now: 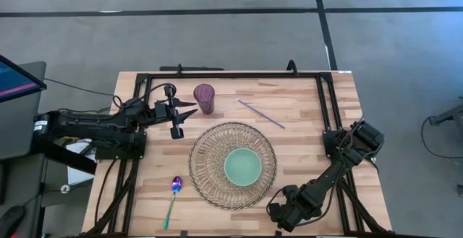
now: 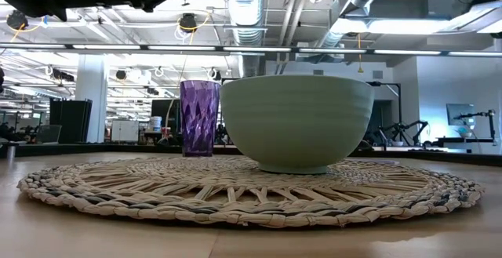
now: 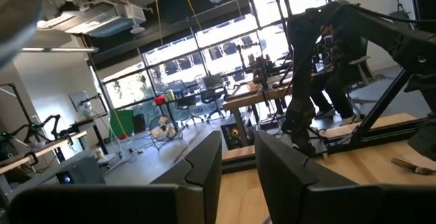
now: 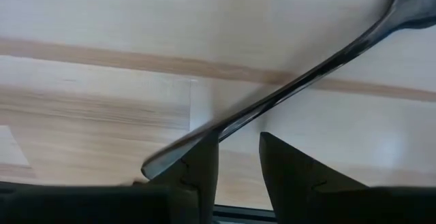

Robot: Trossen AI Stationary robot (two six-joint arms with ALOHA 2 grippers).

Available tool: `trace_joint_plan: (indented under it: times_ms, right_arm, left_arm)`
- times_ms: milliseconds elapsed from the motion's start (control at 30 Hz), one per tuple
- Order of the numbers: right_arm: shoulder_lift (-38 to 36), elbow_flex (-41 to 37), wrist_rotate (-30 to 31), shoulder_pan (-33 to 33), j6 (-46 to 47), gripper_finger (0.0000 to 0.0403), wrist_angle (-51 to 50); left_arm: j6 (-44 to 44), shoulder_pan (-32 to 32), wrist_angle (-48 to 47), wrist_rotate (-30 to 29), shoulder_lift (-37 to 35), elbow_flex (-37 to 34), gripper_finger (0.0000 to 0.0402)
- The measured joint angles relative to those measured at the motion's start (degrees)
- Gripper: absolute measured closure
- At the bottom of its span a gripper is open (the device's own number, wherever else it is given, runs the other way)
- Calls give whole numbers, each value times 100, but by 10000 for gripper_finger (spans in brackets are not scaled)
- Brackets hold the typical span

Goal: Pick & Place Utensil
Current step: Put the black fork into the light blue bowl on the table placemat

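The right gripper (image 1: 281, 213) is being held low at the table's (image 1: 304, 122) near edge, right of the mat (image 1: 210, 187). In its wrist view a dark utensil (image 4: 286, 91) is lying on the wood, its handle end passing between the slightly parted fingers (image 4: 197, 159); no grip is being made yet. The pick step is judged in hand; closing on the handle and lifting is called for next. The left gripper (image 1: 189, 113) is being held beside the cup (image 1: 204, 98), fingers slightly apart and empty. No writing is being shown.
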Motion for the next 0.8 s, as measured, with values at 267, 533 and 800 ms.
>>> trace_joint_plan:
  times_ms: [267,533,800]
  right_arm:
    - [-35,7,71,42,-2,301,41]
    - [-46,79,452,76,-9,301,70]
    - [0,79,463,60,30,301,116]
  left_arm:
    - [-6,1,47,0,0,0,311]
    - [-6,2,106,0,0,0,311]
    - [-1,2,127,0,0,0,311]
